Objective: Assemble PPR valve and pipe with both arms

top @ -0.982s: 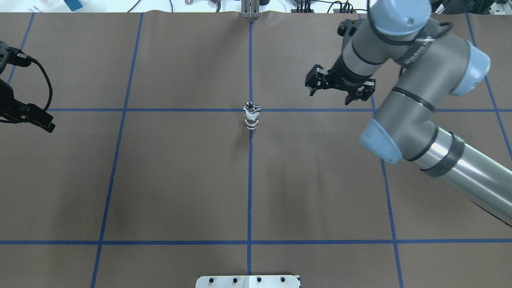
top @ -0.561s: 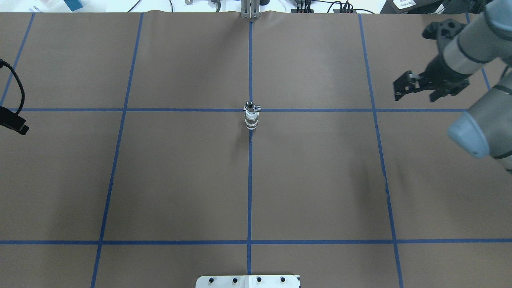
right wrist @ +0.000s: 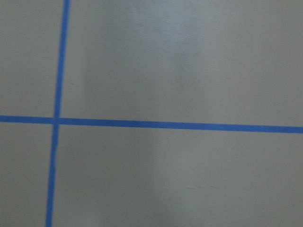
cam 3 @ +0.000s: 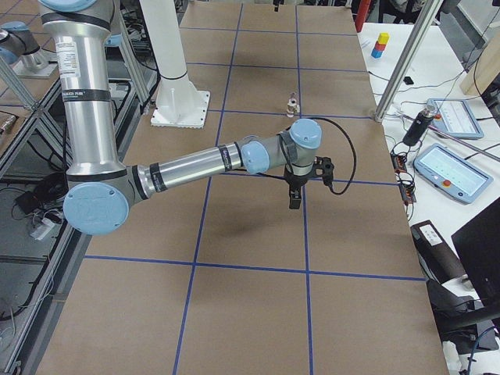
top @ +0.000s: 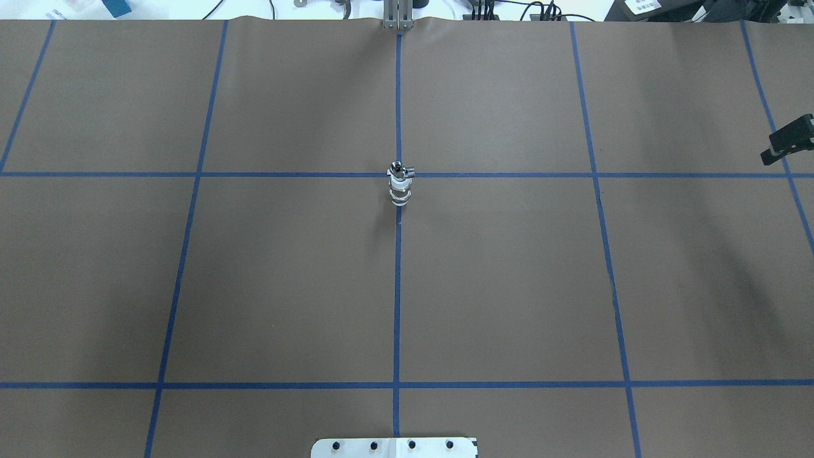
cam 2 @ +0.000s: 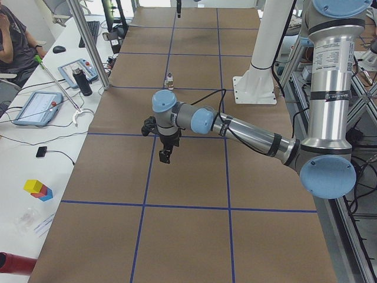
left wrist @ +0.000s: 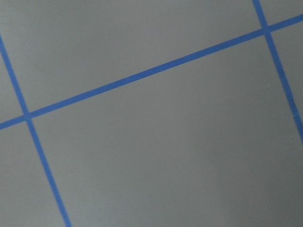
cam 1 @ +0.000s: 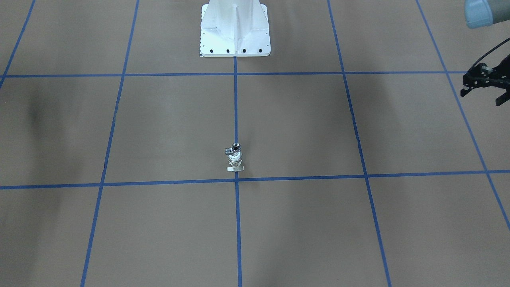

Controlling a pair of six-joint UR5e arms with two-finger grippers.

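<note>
The PPR valve (top: 400, 192) stands upright at the table's middle, with its flat lever handle (cam 1: 235, 169) at the bottom. The chrome pipe (top: 398, 169) sits on top of it, its side stub showing in the front-facing view (cam 1: 228, 151). Neither gripper touches them. My left gripper (cam 1: 480, 99) is open and empty, far out at the table's left end; it also shows in the exterior left view (cam 2: 165, 154). Of my right gripper only one black finger (top: 788, 146) shows at the overhead view's right edge, but the gripper is open and empty. It hangs over the table in the exterior right view (cam 3: 295, 199).
The white bolted pedestal (cam 1: 235, 28) stands at the robot's side of the table. Blue tape lines (top: 397, 286) divide the brown table cover. A bench with tablets (cam 2: 35, 106) and a metal post (cam 2: 88, 44) runs along the far side.
Both arms have swung outward from the middle. The left gripper has left the overhead view and the right one is almost out at its right edge. The valve and pipe have not moved.
</note>
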